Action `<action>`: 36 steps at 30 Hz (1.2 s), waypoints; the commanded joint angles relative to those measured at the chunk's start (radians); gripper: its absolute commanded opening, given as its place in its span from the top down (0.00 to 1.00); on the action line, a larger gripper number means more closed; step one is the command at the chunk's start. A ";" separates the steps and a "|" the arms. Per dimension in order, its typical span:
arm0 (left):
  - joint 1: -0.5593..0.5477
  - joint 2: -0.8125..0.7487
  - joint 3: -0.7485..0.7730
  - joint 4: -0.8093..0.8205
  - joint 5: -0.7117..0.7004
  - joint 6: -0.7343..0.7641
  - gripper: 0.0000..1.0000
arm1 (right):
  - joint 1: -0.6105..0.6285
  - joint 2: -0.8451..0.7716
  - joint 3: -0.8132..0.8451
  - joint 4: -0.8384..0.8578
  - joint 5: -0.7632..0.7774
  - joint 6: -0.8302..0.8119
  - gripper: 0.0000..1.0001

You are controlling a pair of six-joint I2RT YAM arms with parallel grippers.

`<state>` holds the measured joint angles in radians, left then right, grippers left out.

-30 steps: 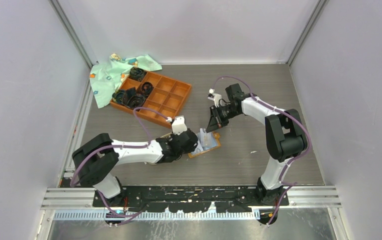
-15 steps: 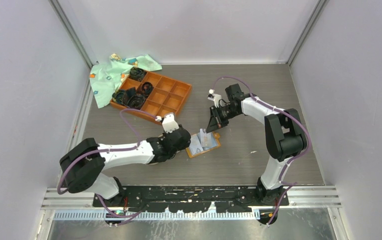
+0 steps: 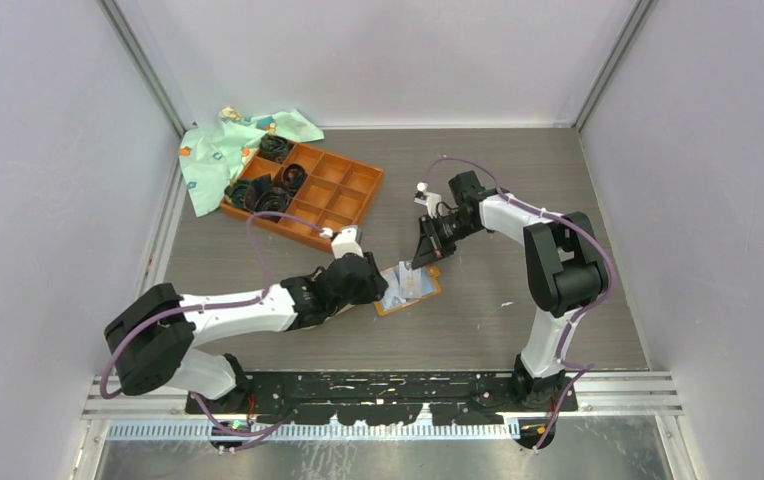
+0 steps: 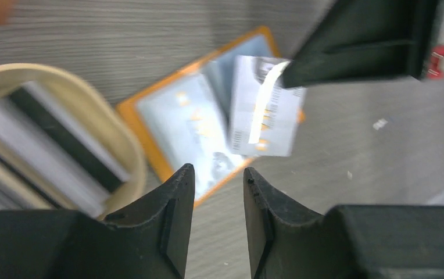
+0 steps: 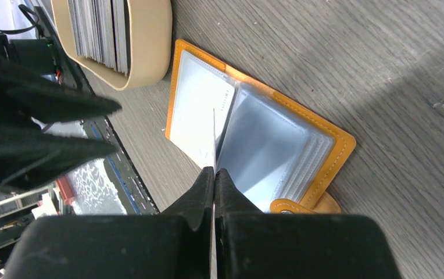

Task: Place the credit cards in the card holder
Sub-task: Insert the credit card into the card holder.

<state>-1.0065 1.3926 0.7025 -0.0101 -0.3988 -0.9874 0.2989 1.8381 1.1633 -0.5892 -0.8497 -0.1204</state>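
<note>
Right wrist view: right fingers (image 5: 199, 195) pinch a thin credit card (image 5: 214, 136) edge-on over the open orange leathery card holder (image 5: 266, 154), glossy pockets up, on the wood-grain surface (image 5: 382, 58); left fingers (image 4: 176, 200) slightly spread, empty.

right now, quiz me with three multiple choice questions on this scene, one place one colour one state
1. Where is the card held by the right tool? A in the dish B above the open card holder C in the tray
2. Card holder's border colour? A orange B black C green
3. The left tool is: A shut on a card B shut on the dish C open, empty
B, the card stands on edge over its pockets; A, an orange edge shows; C, its jaws stand apart, nothing between.
</note>
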 commanded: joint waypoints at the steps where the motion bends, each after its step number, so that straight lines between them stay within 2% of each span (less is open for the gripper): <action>1: -0.013 0.041 0.029 0.197 0.227 0.133 0.63 | -0.003 0.001 0.035 0.017 -0.034 0.010 0.99; 6: -0.021 0.176 0.107 0.107 0.151 0.085 0.65 | -0.007 -0.003 0.035 0.015 -0.035 0.008 0.99; 10: -0.026 0.228 0.152 -0.014 -0.003 0.009 0.65 | -0.009 -0.006 0.035 0.015 -0.030 0.004 0.99; 23: -0.023 0.174 0.134 -0.169 -0.190 -0.064 0.63 | -0.045 -0.008 0.043 0.017 -0.048 0.015 0.99; 29: -0.015 0.122 0.109 -0.167 -0.181 -0.034 0.63 | -0.078 -0.045 0.031 0.031 -0.089 0.028 0.99; 36: -0.016 0.125 0.126 -0.108 -0.010 0.080 0.61 | -0.078 -0.020 0.032 0.032 -0.139 0.040 0.99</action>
<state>-1.0267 1.5352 0.8188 -0.1513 -0.4843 -0.9829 0.2157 1.8565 1.1694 -0.5781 -0.9241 -0.0944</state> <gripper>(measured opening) 0.383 0.038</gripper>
